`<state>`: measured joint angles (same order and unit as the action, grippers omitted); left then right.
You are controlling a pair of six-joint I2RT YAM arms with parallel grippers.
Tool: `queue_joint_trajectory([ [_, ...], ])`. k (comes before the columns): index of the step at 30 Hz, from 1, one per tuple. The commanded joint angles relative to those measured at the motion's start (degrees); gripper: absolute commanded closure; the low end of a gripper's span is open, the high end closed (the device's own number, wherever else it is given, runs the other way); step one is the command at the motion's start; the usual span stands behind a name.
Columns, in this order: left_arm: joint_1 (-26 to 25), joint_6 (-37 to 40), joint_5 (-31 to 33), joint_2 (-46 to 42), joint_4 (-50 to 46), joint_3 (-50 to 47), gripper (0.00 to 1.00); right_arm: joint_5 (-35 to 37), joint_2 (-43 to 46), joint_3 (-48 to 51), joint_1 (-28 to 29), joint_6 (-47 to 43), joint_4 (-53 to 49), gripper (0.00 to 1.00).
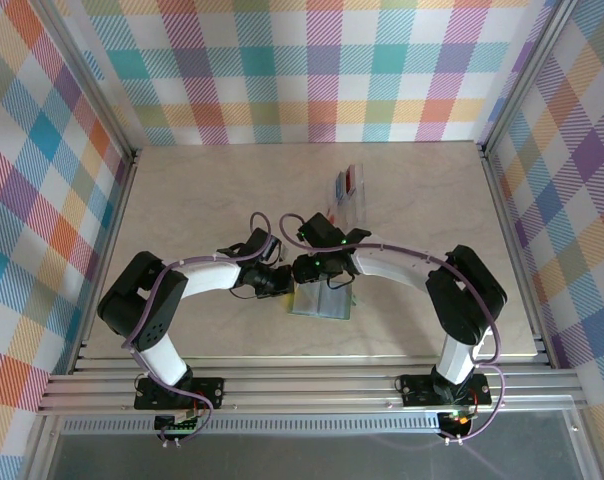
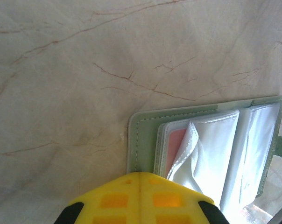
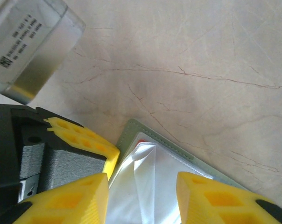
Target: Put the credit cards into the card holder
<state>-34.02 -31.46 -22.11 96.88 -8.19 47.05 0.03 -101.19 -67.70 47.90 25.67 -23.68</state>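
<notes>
Lying open, sage-green card holder (image 2: 143,140); clear sleeves (image 2: 215,144) rumpled.

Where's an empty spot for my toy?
Bare table lies left of the clear rack and to its right. The middle is crowded: left gripper and right gripper meet over the card holder.

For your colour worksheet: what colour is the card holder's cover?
The card holder is sage green, clearest in the left wrist view.
</notes>
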Motion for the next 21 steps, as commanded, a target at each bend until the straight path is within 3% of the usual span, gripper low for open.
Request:
queue_joint_trajectory([
  [1, -0.7, 1.1, 0.2, 1.4, -0.8, -1.5, 1.0, 1.5, -2.3, 1.1, 2.4, -0.4, -0.9, 0.57],
  [12, -0.5, 0.9, -0.1, 1.5, -0.6, -1.5, 1.0, 2.6, -5.7, 3.3, 4.8, -1.0, 0.6, 0.62],
  [17, -0.4, 0.9, -0.1, 1.5, -0.6, -1.6, 1.0, 4.9, -6.2, 3.2, 5.0, -0.7, -0.3, 0.82],
  [21, -0.4, 0.9, 0.0, 1.3, -0.7, -1.6, 1.0, 6.7, -5.0, 3.5, 5.0, -0.8, -1.1, 0.9],
])
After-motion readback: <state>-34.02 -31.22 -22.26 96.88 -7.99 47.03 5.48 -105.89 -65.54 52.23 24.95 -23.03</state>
